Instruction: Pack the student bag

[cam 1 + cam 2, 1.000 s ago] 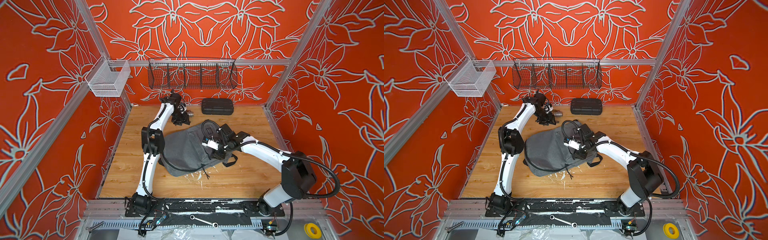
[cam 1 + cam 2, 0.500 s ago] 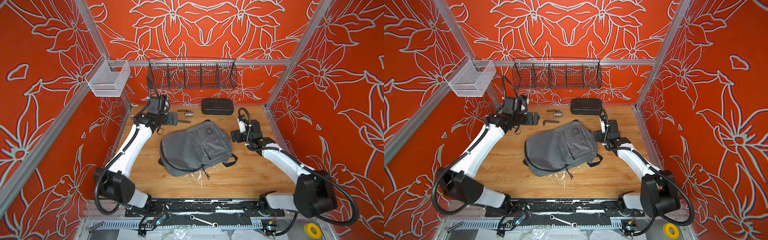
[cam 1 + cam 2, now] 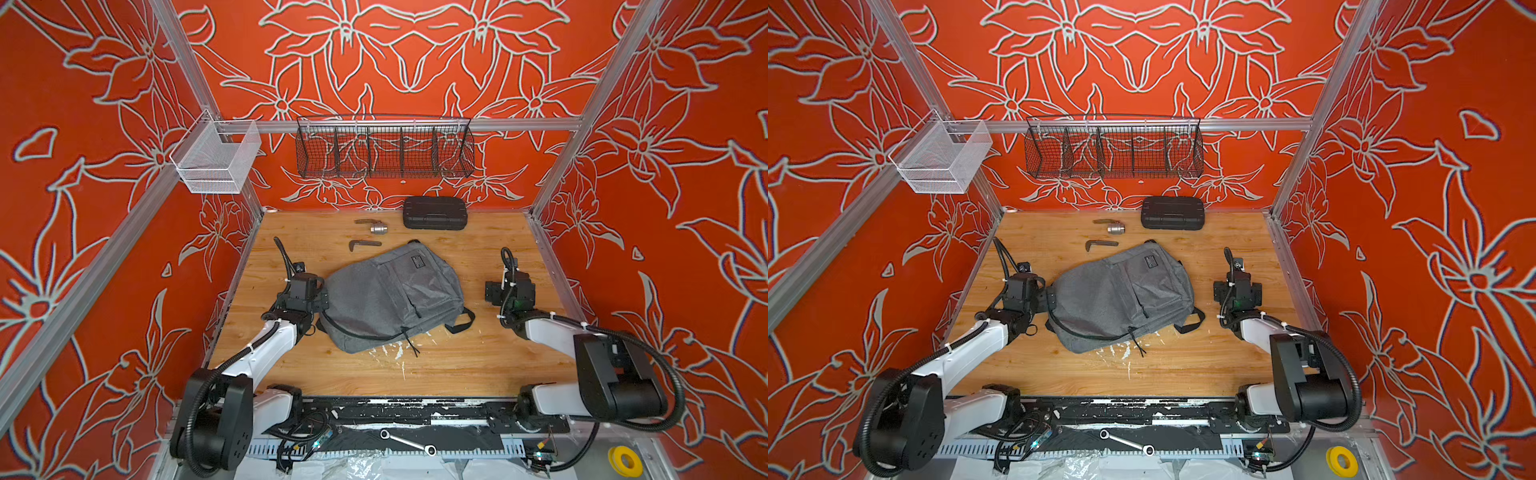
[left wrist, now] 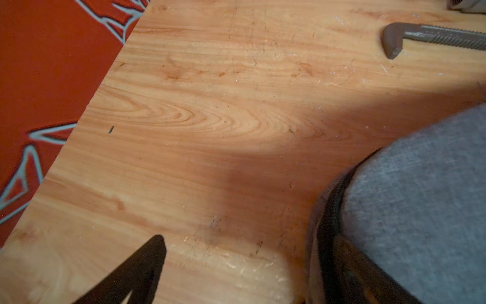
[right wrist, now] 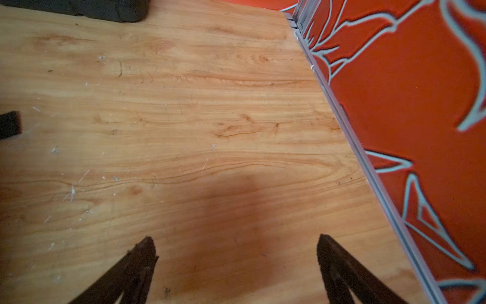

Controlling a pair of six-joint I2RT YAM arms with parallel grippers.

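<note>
Bag flat in the middle of the desk, and here's the geometry that matters: its long axis runs on a diagonal in both top views, top end toward the near left, logo end toward the far right. Left end effector sits just beside the bag's left edge, and whether it touches the fabric I can't tell. Right end effector is well apart on the other side, bare wood between it and the bag, so I'd call the left arm the nearer one. Both are spread wide and empty. The right wrist view shows two dark fingers apart over plain desk. The left wrist view has one finger sharp and the other a dark blur against the grey cloth. Loose items lie beyond the bag toward the back wall: a hooked tool, a small metal fitting and a black case. In the top views the wrists hide the fingertips. I can't make out any bag opening, so it's unclear whether a zipper is undone. The right wrist view misses the bag, bar a black scrap at its edge, perhaps a strap.
</note>
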